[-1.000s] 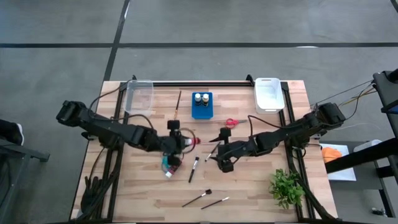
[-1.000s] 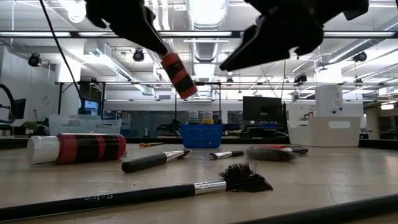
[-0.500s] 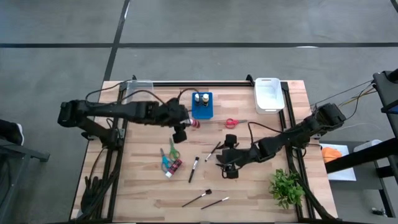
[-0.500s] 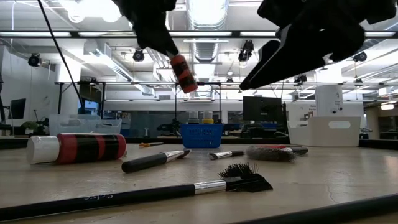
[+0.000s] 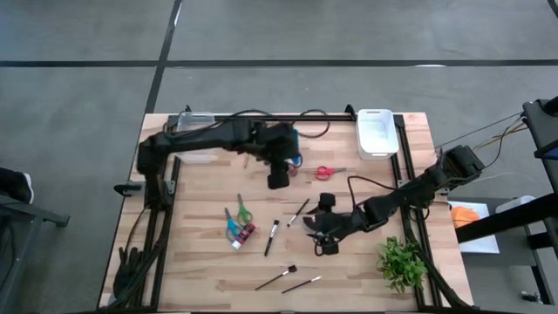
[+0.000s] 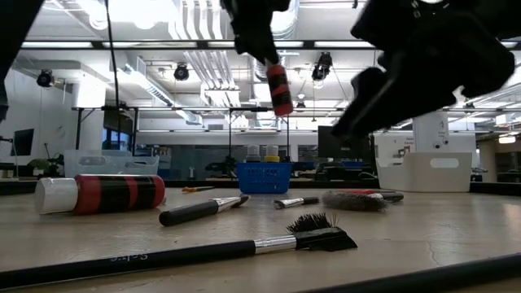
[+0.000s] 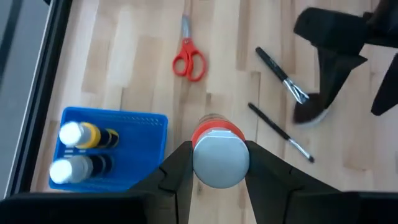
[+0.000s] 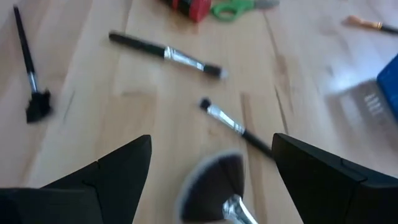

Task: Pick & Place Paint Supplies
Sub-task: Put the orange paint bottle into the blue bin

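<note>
My left gripper is shut on a small red-and-black paint bottle, lifted beside the blue bottle holder. The holder holds two bottles. My right gripper is open and hovers over a dark fan brush, its fingers on either side of the brush and above it. A second red-and-black bottle lies on its side by green and blue scissors. Red scissors and several dark brushes lie flat on the wood. My left gripper pinches the bottle between its two fingers near the grey cap end. The fingers come from above, pointing down. The bottle is lifted clear and hangs below them, slightly tilted, with its striped body lowest.
A clear bin stands at the far left of the table and a white bin at the far right. A green plant sits at the near right corner. Two more brushes lie near the near edge.
My left gripper has carried the bottle from the table's middle toward the far edge and to the right, ending beside the blue holder, shut on it throughout. My right gripper has shifted a little toward the near edge and stayed open.
</note>
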Available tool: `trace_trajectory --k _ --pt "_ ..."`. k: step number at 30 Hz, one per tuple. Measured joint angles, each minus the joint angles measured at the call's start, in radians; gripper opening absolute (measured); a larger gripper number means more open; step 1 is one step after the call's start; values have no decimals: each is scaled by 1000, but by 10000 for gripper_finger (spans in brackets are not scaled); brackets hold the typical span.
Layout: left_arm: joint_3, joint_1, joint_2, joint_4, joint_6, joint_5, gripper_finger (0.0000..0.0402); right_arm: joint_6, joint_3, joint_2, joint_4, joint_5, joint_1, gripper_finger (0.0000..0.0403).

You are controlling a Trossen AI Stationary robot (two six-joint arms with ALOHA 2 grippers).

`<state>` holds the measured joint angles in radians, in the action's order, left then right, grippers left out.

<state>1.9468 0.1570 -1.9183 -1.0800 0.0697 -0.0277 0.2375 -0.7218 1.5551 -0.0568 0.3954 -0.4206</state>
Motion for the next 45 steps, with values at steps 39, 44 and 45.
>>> trace_trajectory --k 39,44,45 --pt "-40 227 -92 111 28 92 119 14 45 -4 -59 8 0 331" --pt "-41 230 -135 106 30 91 119 13 45 -4 -59 8 0 331" --pt "-41 231 -143 105 32 90 119 13 45 -4 -59 8 0 331"
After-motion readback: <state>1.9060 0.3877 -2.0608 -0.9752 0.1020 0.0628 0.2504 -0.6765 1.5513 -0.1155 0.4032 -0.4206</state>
